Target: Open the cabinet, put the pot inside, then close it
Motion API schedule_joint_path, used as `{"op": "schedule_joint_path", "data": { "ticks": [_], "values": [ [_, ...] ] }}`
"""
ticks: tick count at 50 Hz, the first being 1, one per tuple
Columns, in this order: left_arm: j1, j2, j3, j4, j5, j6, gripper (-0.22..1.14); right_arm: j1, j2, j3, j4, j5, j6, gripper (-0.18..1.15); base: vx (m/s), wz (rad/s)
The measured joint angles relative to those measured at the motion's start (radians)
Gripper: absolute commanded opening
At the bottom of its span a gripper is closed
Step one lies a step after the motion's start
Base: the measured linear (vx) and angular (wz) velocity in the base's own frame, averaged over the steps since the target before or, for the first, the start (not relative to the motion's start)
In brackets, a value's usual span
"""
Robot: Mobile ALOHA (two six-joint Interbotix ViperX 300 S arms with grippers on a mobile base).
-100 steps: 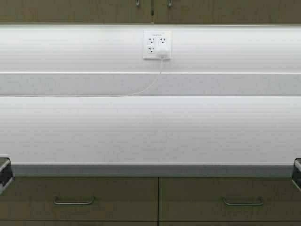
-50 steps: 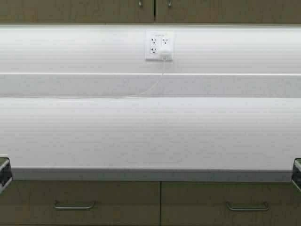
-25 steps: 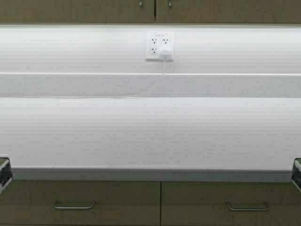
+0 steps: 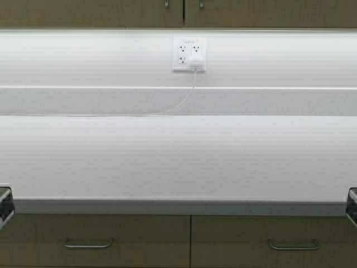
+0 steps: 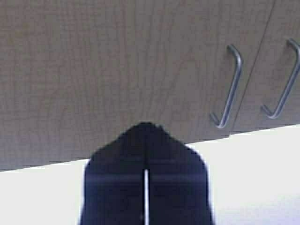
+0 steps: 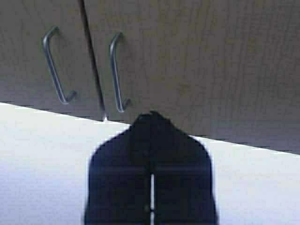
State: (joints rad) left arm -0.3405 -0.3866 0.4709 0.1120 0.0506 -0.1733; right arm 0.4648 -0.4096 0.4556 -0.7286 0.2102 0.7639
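Pot out of sight; cabinet shut.
Left gripper and right gripper both pinched closed on nothing (a hairline slit between the fingers), parked at the front corners of the white counter, aimed at wooden doors with bar handles; beyond, wall outlet with plugged cord.

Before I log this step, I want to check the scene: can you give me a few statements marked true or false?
1. The pot sits on the countertop. False: no pot shows in any view.
2. A white plug is in the wall outlet. True.
3. The upper cabinet doors stand open. False: they are shut.
4. The left tool is shut. True.
5. The right tool grips a door handle. False: it is shut on nothing, apart from the handle.
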Motion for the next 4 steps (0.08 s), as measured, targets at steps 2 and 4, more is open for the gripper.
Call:
{"op": "schedule_joint_path", "data": {
  "ticks": [2,4],
  "values": [
    [0.0,0.0,0.0,0.0,0.0,0.0,0.04,0.0,0.0,0.0,0.0,0.0,0.0,0.06,0.0,0.0],
    [0.0,-0.002,0.0,0.0,0.002,0.0,0.04,0.0,0.0,0.0,0.002,0.0,0.0,0.06,0.0,0.0]
  ]
}}
